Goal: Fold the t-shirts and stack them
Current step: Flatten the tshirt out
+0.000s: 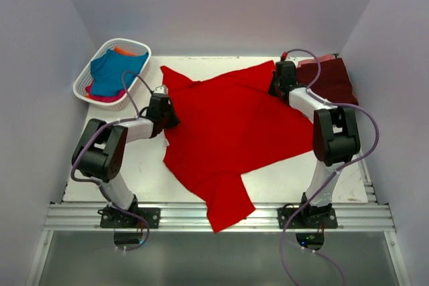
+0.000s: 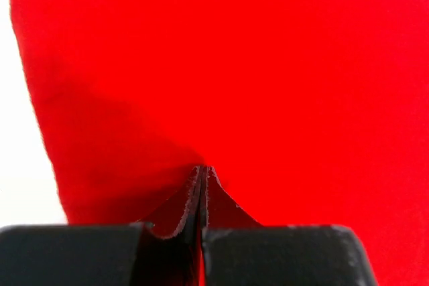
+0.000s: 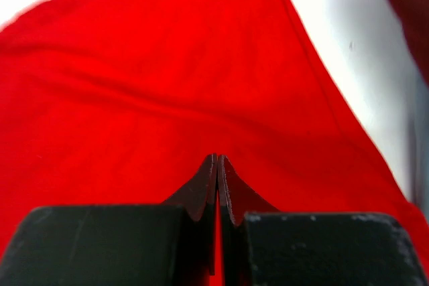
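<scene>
**A:** Where is the red t-shirt?

**B:** Spread over the middle of the bench, wrinkled and skewed. One part hangs past the near edge, over the metal rail.

**A:** Left gripper?

**B:** At the shirt's left edge. In the left wrist view the jaws are pressed together, with a sliver of red cloth caught between them and the fabric puckering up to the tips. White bench shows just left of the cloth.

**A:** Right gripper?

**B:** At the shirt's far right corner. Here too the jaws are closed tight on a pinch of red cloth, and the shirt's edge runs off diagonally to the right.

**A:** Other shirts?

**B:** The maroon t-shirt lies folded at the far right corner of the bench, just beside the right gripper. The basket sits at the far left and holds a teal t-shirt on top. An orange t-shirt shows at the far side and a pink t-shirt at the near side.
</scene>
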Controlling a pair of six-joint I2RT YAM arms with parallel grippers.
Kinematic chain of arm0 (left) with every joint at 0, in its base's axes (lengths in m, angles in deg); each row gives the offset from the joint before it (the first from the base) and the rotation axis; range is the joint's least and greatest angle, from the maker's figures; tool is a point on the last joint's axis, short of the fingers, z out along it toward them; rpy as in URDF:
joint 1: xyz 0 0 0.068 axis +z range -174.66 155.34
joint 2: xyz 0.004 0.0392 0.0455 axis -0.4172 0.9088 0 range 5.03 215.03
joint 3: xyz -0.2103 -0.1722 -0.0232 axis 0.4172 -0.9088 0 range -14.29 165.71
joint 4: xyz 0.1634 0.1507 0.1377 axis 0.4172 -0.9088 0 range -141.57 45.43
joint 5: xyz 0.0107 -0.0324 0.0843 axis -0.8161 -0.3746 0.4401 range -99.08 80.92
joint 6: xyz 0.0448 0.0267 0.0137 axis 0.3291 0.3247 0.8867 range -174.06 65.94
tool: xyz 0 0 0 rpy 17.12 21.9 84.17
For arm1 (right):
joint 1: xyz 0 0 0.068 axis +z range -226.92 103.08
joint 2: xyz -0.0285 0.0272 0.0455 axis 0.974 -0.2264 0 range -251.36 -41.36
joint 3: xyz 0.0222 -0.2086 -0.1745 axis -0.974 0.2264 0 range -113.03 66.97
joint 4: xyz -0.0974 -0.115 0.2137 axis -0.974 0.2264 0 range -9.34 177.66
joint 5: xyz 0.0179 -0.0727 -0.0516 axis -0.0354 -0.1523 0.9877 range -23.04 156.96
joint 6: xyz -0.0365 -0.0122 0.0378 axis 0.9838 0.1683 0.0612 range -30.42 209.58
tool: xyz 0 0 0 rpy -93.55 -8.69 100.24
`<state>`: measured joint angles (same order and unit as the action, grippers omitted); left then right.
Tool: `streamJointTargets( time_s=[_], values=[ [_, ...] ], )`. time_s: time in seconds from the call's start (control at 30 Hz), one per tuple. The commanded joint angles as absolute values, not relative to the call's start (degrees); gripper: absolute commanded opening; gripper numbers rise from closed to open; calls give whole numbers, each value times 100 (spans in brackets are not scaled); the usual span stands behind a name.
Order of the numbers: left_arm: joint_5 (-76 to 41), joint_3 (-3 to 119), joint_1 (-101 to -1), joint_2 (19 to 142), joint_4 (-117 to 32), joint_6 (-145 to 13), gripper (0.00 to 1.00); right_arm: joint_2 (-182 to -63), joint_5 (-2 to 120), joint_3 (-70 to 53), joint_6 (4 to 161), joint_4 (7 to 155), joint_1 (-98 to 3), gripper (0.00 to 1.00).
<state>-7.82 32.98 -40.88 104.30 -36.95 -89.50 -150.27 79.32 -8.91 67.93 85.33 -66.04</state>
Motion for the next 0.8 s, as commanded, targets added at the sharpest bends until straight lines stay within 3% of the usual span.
streamJointTargets(
  time_s=[0.0, 0.17, 0.33, 0.77],
  values=[
    [-881, 3037, -4214, 10083, -3016, -9282, 0, -14868, 7785, -651, 6717, 8400, -6584, 0],
    [-768, 2992, -4294, 10276, -3374, -9370, 0, -14859, 7733, -572, 6664, 8488, -6584, 0],
    [84, 3106, -4233, 10373, -4069, -9537, 0, -14588, 7856, -335, 6594, 8611, -6584, 0],
    [-28, 4660, -2766, 11506, -5028, -9045, 0, -13752, 7663, 360, 6392, 8646, -6584, 0]
  ],
)
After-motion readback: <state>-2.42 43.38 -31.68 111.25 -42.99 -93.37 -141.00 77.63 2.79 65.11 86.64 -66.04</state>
